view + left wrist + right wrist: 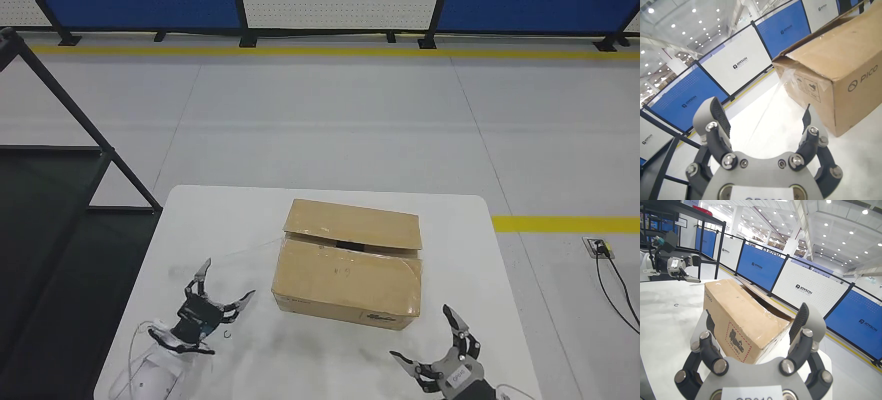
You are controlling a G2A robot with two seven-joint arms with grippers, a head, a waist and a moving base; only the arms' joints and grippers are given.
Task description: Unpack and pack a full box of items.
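Box point(348, 265) is set on the table point(450, 215) with its top flaps nearly shut, so unpacking is judged barely begun. The left gripper point(228, 280) is held off the box's left end and the right gripper point(419, 331) near its front right corner, both spread wide and empty. Next, a flap edge must be caught and lifted.

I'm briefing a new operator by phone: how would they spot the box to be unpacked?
Find the white table; the cardboard box sits at its middle, between and beyond the left gripper and the right gripper. It is the only brown thing there, its taped top flaps slightly parted.
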